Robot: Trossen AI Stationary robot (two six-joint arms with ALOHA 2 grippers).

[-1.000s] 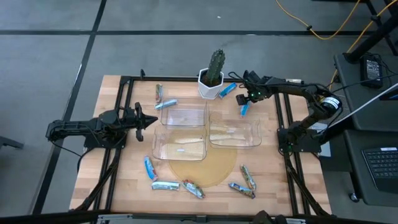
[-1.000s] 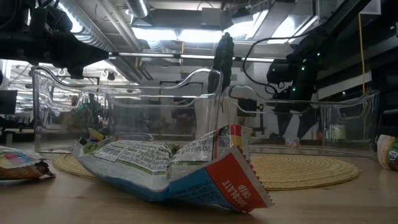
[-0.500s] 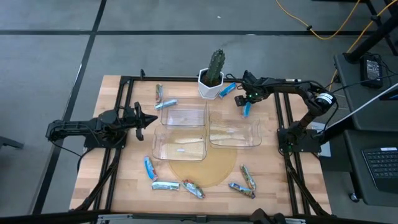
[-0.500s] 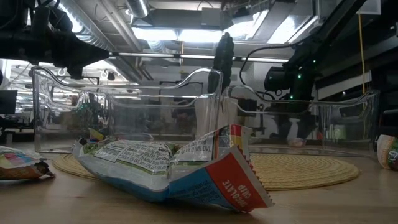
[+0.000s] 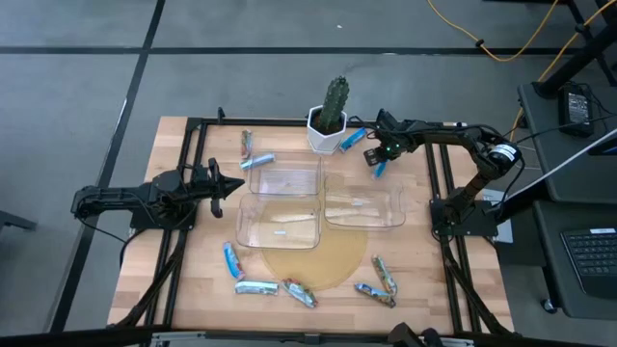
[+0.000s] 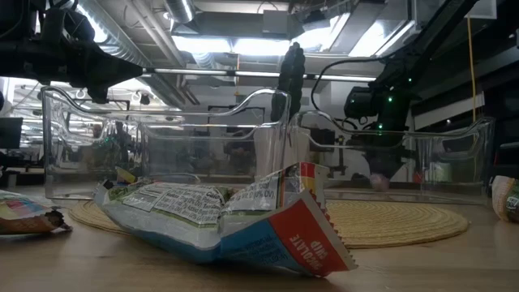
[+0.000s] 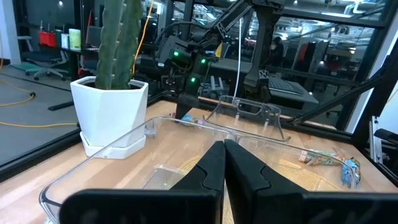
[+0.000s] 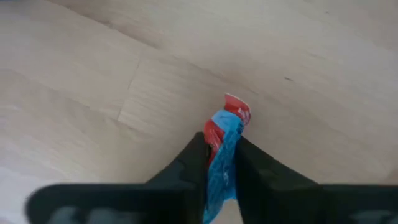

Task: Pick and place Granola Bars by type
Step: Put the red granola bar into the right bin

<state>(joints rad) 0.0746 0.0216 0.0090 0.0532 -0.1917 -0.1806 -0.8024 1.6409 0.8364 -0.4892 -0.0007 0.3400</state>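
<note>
- right claw (image 5: 377,160) at the far right of the light wooden tabletop (image 5: 193,280), just right of the white pot with a green cactus (image 5: 328,130); fingers (image 8: 189,163) pinched together on a bright blue foil-wrapped granola bar with a red end (image 8: 225,143), bar end sticking out past the fingertips over bare wood
- high view: same blue bar (image 5: 379,168) hangs under the claw, just beyond the far right corner of the right clear plastic bin (image 5: 363,206)
- left claw (image 5: 231,186) parked at the left side, beside the bins, fingers (image 7: 211,168) pressed together, holding nothing
- three clear rectangular bins clustered mid-tabletop: far-left bin (image 5: 283,174), near-left bin (image 5: 280,223), and the right one; the two nearer bins sit partly on a round woven straw mat (image 5: 323,262)
- near-left bin and right bin each seem to hold a pale bar, hard to tell through the plastic
- other bars: a blue one (image 5: 351,139) leaning by the pot's right side; two (image 5: 247,144) (image 5: 261,159) at the far left of the bins
- near edge: blue bar (image 5: 231,259), silver-blue bar (image 5: 255,286), multicoloured brownish-green bar (image 5: 300,293) left of centre; two more multicoloured bars (image 5: 385,274) (image 5: 373,294) to the right
- low view: crumpled wrapper with red-and-blue end (image 6: 235,219) lies closest to the lens, bins behind it
</note>
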